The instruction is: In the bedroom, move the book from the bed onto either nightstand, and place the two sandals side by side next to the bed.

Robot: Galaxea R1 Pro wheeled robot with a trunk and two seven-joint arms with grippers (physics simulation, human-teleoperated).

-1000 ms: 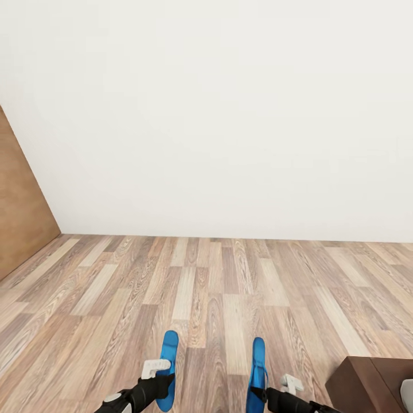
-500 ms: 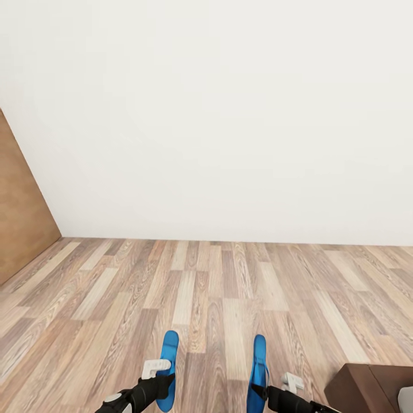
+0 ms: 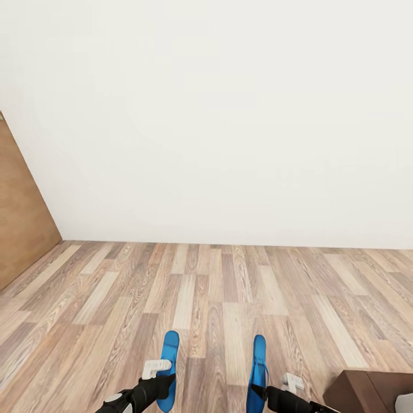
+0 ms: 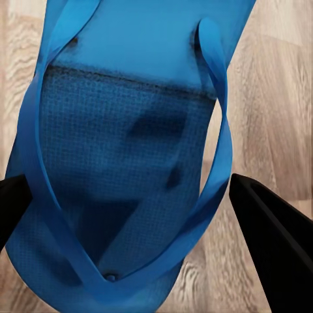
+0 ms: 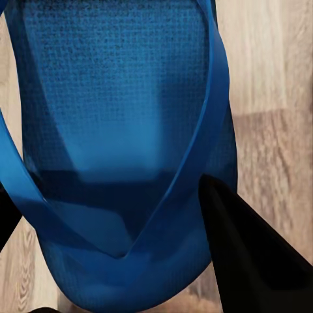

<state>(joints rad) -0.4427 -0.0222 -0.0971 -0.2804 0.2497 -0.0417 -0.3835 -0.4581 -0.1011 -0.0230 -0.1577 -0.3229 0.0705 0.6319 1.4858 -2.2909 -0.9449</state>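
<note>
Jaws on my left gripper (image 3: 162, 383) are closed across the toe end of one blue sandal (image 3: 168, 367), and those on my right gripper (image 3: 259, 393) pinch the other sandal (image 3: 257, 373) likewise. Both soles point long-axis forward, parallel but well apart, above the plank floor (image 3: 218, 298). I judge the bed frame's dark corner (image 3: 367, 390) lies nearer my right arm.

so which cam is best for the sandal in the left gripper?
Left wrist view: the left sandal appears close up, textured sole and thong straps clear, with a dark finger on either side. The head view shows it small, edge-on above the floor, held out by the left gripper. The right wrist view shows the other sandal.
</note>
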